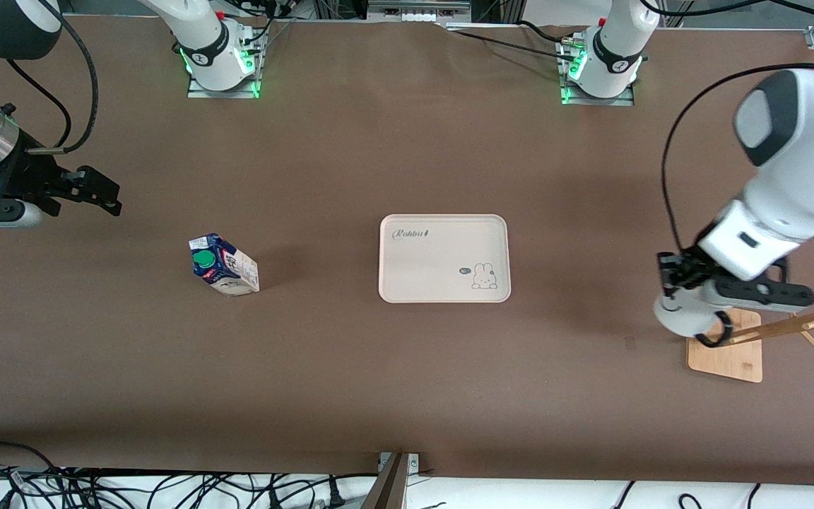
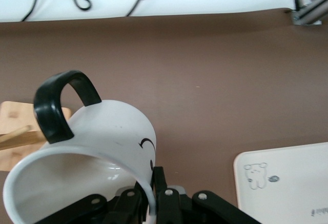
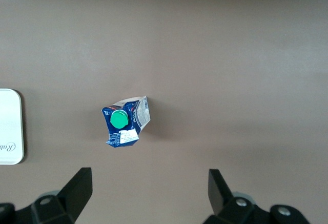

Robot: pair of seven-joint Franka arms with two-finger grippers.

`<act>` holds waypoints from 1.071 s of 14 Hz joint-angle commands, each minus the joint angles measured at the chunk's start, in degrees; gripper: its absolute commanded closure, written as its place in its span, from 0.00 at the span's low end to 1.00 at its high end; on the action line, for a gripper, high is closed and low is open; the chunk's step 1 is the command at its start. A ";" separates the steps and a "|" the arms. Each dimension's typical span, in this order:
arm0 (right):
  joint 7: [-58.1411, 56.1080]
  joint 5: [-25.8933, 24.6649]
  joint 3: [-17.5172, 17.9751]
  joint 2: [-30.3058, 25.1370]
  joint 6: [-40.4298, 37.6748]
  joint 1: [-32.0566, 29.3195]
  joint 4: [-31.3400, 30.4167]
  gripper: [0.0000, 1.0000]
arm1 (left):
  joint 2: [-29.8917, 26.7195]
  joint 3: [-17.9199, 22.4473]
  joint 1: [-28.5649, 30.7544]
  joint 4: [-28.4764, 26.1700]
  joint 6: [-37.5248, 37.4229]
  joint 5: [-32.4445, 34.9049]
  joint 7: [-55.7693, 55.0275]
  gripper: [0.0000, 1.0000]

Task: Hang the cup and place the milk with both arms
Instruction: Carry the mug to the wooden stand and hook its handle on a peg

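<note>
Left end effector [image 2: 148, 203] grips the white smiley-face mug [image 2: 92, 152] by its rim over the wooden rack base [image 1: 726, 350]; right end effector [image 3: 148, 193], fingers spread, hangs above the blue-topped milk carton [image 3: 124, 120] standing on the brown tabletop [image 1: 350, 162].

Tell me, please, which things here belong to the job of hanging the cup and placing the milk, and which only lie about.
Belong to the job:
- cup, gripped at its rim by the left gripper over the wooden rack
- milk, standing on the table
- tray, likely the milk's place
- right gripper, open above the milk

Lying about:
- cables along the table edge nearest the front camera
</note>
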 commanded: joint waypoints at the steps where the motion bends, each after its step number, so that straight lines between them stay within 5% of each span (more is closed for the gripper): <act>1: -0.44 -1.02 0.08 0.14 -0.90 0.31 0.83 0.00 | 0.39 2.84 0.49 1.36 -1.11 -3.10 4.27 1.00; 7: -0.08 -1.02 0.08 0.14 -0.90 0.40 0.83 0.00 | 0.39 8.73 1.37 1.36 -1.72 -10.58 4.98 1.00; 15: 0.00 -0.94 0.08 0.14 -0.90 0.48 0.83 0.00 | 2.06 10.06 3.31 1.36 -2.25 -15.59 9.27 1.00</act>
